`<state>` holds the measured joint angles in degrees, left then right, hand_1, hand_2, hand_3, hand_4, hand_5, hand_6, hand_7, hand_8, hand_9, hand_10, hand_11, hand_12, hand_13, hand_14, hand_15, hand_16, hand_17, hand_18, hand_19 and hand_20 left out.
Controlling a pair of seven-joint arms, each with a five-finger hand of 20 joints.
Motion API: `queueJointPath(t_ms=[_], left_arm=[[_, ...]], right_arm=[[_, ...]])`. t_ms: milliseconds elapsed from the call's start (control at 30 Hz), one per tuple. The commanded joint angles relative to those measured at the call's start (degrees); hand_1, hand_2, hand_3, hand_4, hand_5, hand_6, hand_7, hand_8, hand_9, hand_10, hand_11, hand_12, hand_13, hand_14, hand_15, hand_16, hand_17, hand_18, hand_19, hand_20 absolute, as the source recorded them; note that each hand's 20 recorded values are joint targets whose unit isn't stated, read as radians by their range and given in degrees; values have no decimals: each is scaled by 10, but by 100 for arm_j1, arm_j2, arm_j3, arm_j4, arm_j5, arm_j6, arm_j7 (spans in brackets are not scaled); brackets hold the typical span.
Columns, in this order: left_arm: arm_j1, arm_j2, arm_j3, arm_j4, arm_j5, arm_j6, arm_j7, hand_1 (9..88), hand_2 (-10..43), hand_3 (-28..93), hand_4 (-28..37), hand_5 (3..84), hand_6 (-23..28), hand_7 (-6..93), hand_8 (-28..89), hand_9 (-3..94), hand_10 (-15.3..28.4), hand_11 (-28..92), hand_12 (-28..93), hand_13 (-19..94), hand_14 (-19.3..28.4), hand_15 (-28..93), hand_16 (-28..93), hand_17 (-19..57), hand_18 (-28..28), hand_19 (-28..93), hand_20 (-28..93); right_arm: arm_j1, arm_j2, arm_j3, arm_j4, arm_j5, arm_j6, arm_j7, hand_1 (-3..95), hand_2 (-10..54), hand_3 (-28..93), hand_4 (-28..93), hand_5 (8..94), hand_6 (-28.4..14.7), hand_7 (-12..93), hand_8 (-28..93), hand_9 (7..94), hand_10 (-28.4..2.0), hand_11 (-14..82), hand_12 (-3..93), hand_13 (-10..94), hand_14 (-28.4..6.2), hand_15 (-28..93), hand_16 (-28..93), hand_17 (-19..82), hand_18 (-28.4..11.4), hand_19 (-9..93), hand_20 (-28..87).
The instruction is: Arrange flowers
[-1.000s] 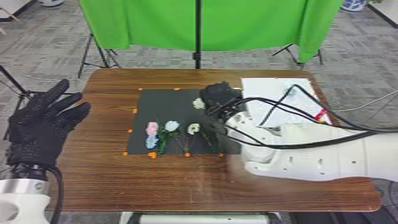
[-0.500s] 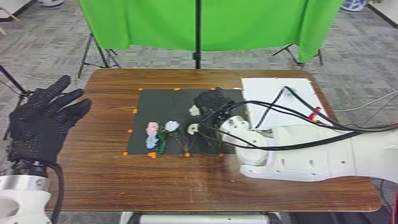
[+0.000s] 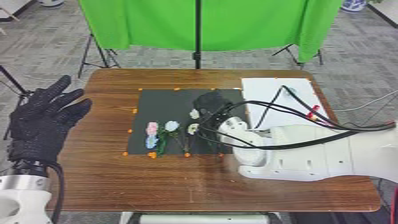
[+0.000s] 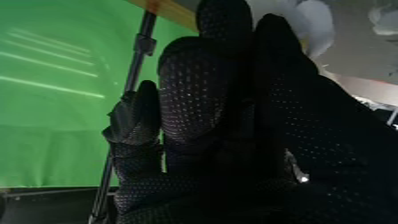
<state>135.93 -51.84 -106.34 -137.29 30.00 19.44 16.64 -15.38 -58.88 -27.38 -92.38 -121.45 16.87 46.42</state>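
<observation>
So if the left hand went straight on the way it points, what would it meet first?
Probably the black stand leg by the left end of the green cloth, though depth is unclear.

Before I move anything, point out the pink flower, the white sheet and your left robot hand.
Pink flower [image 3: 152, 128]: head view, on its bloom.
White sheet [image 3: 261, 89]: head view, on its bare far-left part.
Left robot hand [image 3: 41, 124]: head view, mid-glove.

The left hand [image 3: 37, 127] points forward, fingers spread; the right arm [image 3: 306, 152] angles inward, right hand [image 3: 211, 102] foremost.
</observation>
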Motion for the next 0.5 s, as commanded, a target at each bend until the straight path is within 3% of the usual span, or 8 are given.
queueJointPath(t_ms=[33, 500], left_arm=[[33, -16, 35, 43, 23, -36, -13, 212, 98, 771, -283, 351, 97, 126, -88, 301, 199, 272, 103, 247, 283, 574, -119, -52, 257, 678, 145], [93, -43, 21, 28, 14, -15, 7, 211, 98, 772, -283, 353, 97, 127, -87, 301, 199, 273, 103, 247, 282, 574, -119, -52, 257, 678, 146]], right_arm=[[29, 4, 122, 29, -47, -331, 52, 512, -95, 743, -283, 780, 38, 215, -12, 899, -62, 140, 337, 772, -30, 665, 198, 392, -171, 932, 343], [43, 56, 203, -158, 72, -619, -16, 466, -95, 756, -283, 680, 28, 205, -52, 842, -74, 157, 320, 729, -42, 688, 185, 359, -175, 932, 325]])
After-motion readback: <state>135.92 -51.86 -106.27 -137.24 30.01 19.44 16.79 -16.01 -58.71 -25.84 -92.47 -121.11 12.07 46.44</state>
